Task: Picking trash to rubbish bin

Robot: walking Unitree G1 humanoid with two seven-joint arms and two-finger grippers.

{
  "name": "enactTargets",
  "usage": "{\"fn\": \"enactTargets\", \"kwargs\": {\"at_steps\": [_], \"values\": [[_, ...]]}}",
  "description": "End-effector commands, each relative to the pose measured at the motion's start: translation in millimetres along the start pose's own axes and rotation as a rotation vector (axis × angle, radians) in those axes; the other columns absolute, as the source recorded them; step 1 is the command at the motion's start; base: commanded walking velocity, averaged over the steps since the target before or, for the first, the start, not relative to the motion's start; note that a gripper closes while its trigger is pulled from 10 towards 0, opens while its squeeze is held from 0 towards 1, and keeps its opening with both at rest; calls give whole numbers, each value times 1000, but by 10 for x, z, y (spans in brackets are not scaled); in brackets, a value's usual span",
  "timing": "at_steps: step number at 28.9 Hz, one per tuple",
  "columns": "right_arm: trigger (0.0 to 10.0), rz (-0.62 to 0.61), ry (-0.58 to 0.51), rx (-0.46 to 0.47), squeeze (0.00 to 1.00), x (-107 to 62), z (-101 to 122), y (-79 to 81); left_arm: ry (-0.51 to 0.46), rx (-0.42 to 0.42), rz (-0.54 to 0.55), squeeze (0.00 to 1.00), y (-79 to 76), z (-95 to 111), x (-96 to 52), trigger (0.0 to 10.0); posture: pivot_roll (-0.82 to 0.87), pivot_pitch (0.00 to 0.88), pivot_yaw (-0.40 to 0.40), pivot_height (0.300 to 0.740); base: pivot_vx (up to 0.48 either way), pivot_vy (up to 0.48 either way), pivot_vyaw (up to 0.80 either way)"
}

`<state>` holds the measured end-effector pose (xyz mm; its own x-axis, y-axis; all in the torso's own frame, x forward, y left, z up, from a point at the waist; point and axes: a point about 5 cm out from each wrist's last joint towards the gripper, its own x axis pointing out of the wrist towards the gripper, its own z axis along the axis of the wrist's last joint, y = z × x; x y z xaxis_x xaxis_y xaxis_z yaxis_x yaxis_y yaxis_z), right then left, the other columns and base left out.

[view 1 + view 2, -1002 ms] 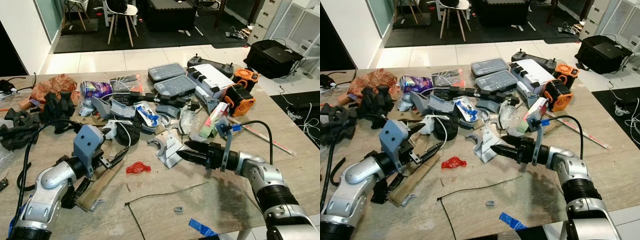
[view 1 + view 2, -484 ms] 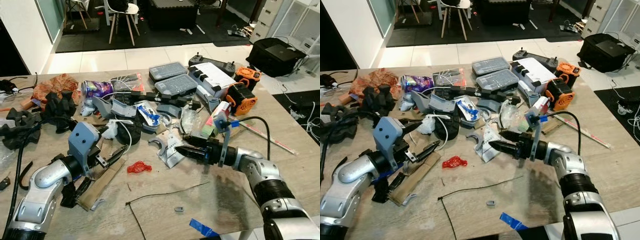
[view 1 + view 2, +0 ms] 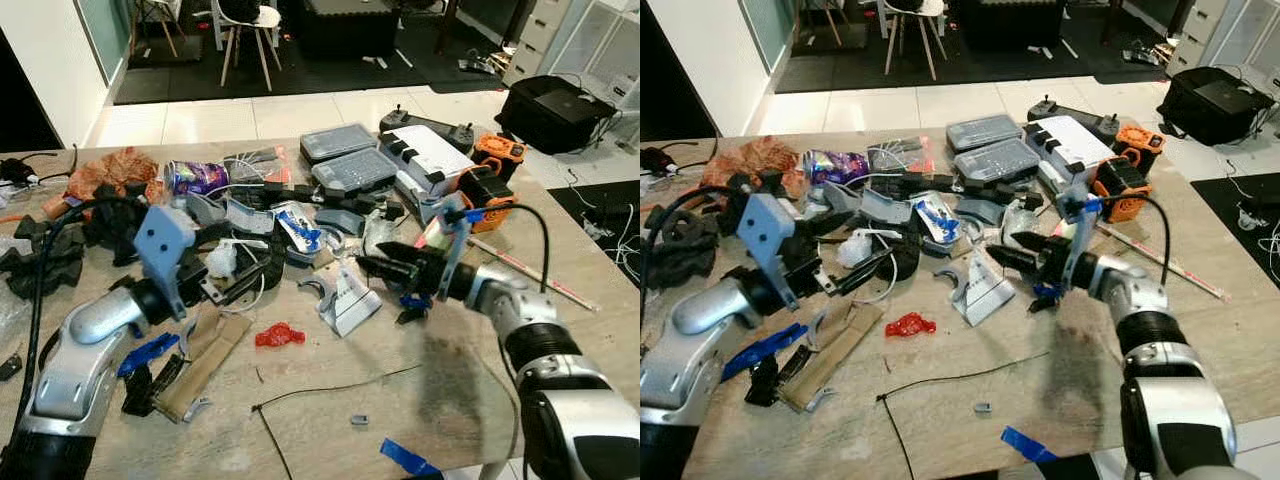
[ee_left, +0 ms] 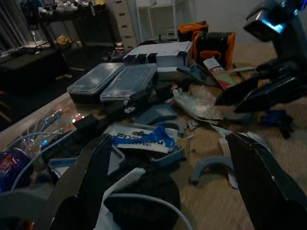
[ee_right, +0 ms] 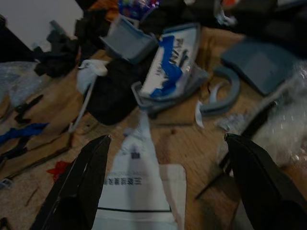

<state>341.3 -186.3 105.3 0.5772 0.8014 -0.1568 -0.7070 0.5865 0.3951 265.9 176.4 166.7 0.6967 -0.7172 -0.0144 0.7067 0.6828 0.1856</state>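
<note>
No trash is lifted yet, by the look of it: white wrapper [image 3: 345,297] and red scrap [image 3: 277,335] lie mid-table. Your right gripper [image 3: 375,265] hovers just above the wrapper, fingers apart; left gripper [image 3: 250,283] likewise apart, empty. Cluttered wood-grain table [image 3: 470,390]; tiled floor, chair [image 3: 245,25] beyond. No bin seen, so pick & drop remain.

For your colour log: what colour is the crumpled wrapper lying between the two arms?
Red wrapper, clearest in the left eye view.

white packet [image 5: 139,191]: printed lines, unreadable | blue-white wrapper [image 5: 172,62]: lettering, illegible
</note>
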Motion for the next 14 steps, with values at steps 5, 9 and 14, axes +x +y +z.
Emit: {"fn": "enactTargets", "kwargs": {"at_steps": [5,9,14], "values": [[10000,-4,6,24,0,102,-17,10,68,-3,-48,0,-69,-48,-34,10000,76,0,14,740,0,0,0],[10000,36,-10,35,0,205,49,63,98,-3,-58,0,-86,-72,-90,10000,92,0,13,740,0,0,0],[10000,65,11,39,0,323,70,124,116,1,-60,0,-87,-70,-135,10000,104,0,11,740,0,0,0]]}}
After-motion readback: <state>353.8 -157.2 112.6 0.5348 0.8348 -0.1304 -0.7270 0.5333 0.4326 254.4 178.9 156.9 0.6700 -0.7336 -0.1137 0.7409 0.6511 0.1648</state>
